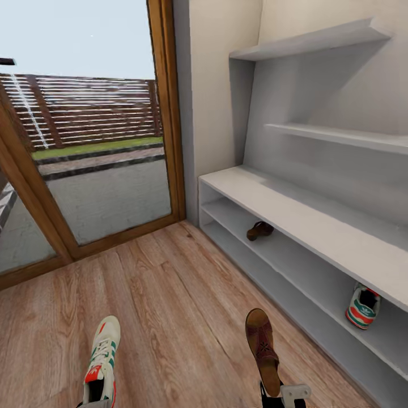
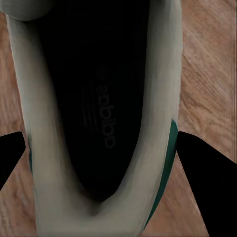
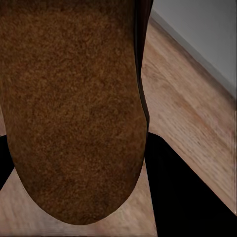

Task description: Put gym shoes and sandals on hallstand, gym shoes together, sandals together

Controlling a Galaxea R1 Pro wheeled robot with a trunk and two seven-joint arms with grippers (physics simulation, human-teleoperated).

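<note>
Already two of the four are shelved: one brown sandal (image 1: 259,230) lies on the middle shelf of the hallstand (image 1: 294,212) toward 4 o'clock, and one white gym shoe (image 1: 362,306) with green stripes sits on the same shelf at 3 o'clock, well apart from it. The other gym shoe (image 1: 101,362) is at 7 o'clock, above the corridor floor (image 1: 170,306), its heel at the left gripper (image 2: 101,148); the wrist view shows dark fingers (image 2: 205,175) on either side of the heel collar, so the jaws look closed around it, though actual contact is hard to confirm. The second sandal (image 1: 263,350) is at 5 o'clock, heel end at the right gripper (image 1: 283,396); its tan footbed covers the wrist camera and I cannot tell how the jaws stand.

Judging by build, the shoe is light with a padded, springy collar, so the stiffer heel counter is the sound place to pinch. The sandal is flat, thin and likely flexible; held by the heel, its toe may droop.
</note>
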